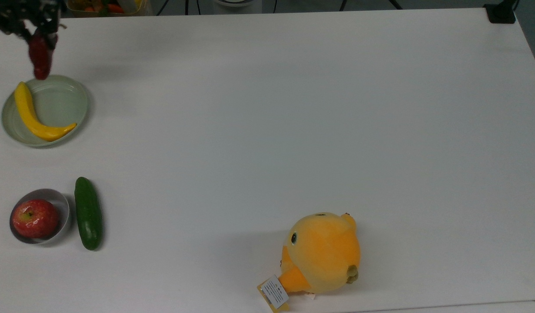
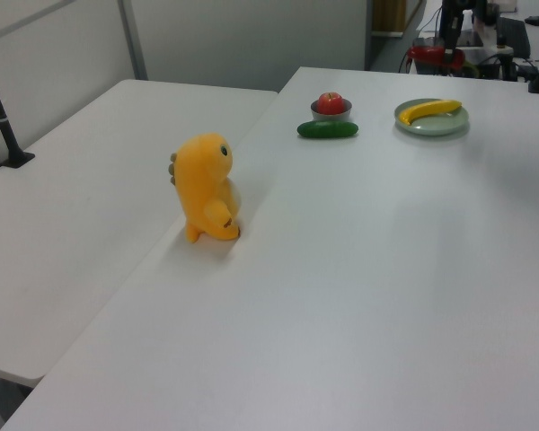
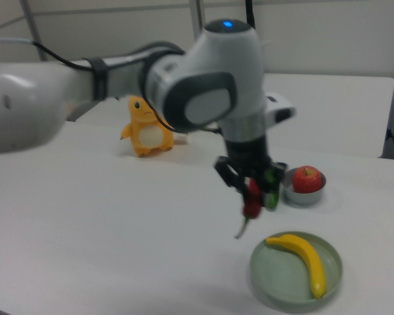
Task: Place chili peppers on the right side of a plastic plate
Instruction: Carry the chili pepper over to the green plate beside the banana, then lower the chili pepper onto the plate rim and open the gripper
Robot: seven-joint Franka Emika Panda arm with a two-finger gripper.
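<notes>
top view: overhead, looking straight down | left view: low, far end | right view: close, opposite end | shared: plate (image 1: 71,93) (image 2: 458,122) (image 3: 269,275)

No text, brand, number or sign can be read in any view. The one printed item is a small white paper tag (image 1: 274,291) attached to the orange plush toy (image 1: 321,252), low in the top view, a little right of centre near the bottom edge. The tag carries several lines of dark print, but the lettering is too small to make out. A yellow card (image 1: 279,305) sits just behind the tag, with no legible marking.
</notes>
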